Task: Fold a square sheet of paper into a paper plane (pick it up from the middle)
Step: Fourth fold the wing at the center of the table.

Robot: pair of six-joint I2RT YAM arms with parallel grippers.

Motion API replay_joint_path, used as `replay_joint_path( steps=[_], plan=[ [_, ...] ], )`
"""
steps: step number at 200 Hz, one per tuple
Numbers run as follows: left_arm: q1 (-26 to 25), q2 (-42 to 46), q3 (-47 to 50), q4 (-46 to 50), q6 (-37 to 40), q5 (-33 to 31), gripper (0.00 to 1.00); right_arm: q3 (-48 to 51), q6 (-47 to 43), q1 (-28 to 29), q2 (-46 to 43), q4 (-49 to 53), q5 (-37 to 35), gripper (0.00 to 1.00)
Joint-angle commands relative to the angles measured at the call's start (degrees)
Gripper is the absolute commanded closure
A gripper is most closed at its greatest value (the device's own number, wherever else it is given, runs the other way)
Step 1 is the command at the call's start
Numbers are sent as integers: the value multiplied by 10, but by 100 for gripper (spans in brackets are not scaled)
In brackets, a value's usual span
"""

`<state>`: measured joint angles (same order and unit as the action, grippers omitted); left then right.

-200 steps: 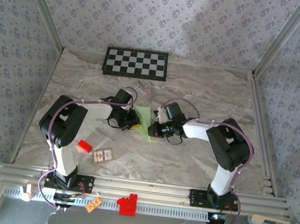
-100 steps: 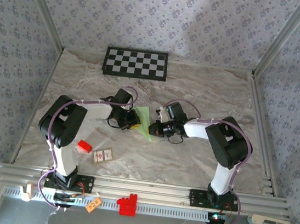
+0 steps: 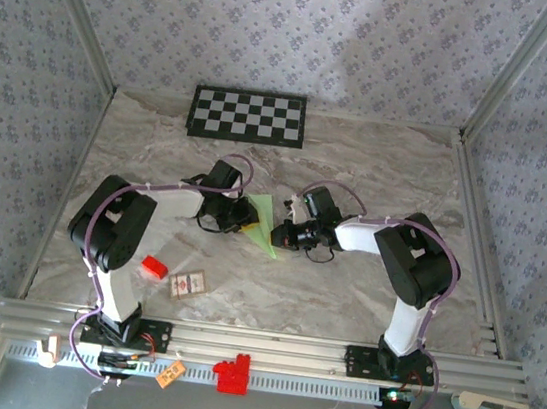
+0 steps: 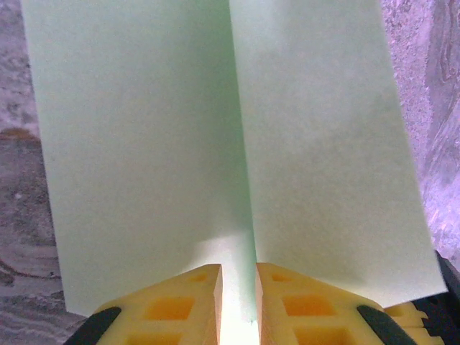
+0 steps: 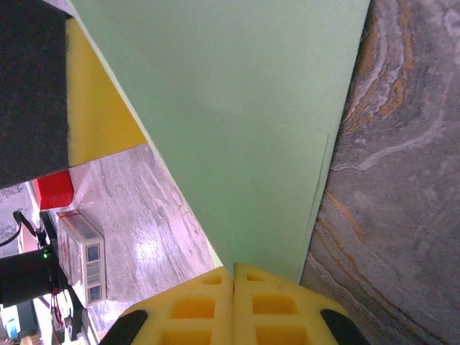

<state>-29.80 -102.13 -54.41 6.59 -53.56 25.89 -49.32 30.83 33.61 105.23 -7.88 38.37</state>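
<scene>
Arms: two, reaching in from the near edge and meeting near the middle of the table [image 3: 379, 168]
Paper plane [image 3: 264, 220]: one, pale green, a long pointed shape with a centre crease, between the two grippers at mid-table, its point toward the near edge
Left gripper [image 4: 238, 267]: one, yellow fingers parted by a narrow gap, the plane's centre crease running down into that gap; no clamp on the paper evident
Right gripper [image 5: 233, 268]: one, fingers pressed together with the narrow end of the plane pinched at their seam
Gripper spacing: the two sat close, on opposite sides of the plane, left finger pad visible beside the paper in the right wrist view
Checkerboard panel [image 3: 247, 115]: one, black and white, flat at the far edge of the table, well apart from the plane
Red block [image 3: 153, 267]: one, on the table near the left arm
Small labelled box [image 3: 187, 283]: one, just beside the red block
Red part [image 3: 231, 373]: one, on the front rail between the arm bases
Orange tag [image 3: 168, 374]: one, on the rail near the left base
</scene>
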Motion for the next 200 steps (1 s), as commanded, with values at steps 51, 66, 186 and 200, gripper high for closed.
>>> replay_joint_path(
  steps=[51, 66, 186, 200],
  plan=[
    [-8, -21, -6, 40, -14, -17, 80, -15, -61, 20, -54, 86, -77, 71],
    [-7, -21, -4, 45, -18, -21, 80, -13, -75, 31, -78, 99, -117, 66],
    [-10, -28, -8, 54, -24, -22, 80, -30, -173, 164, -79, 131, -451, 61],
    [-10, -27, -7, 55, -24, -22, 80, -40, -176, 169, -66, 135, -458, 62]
  ],
)
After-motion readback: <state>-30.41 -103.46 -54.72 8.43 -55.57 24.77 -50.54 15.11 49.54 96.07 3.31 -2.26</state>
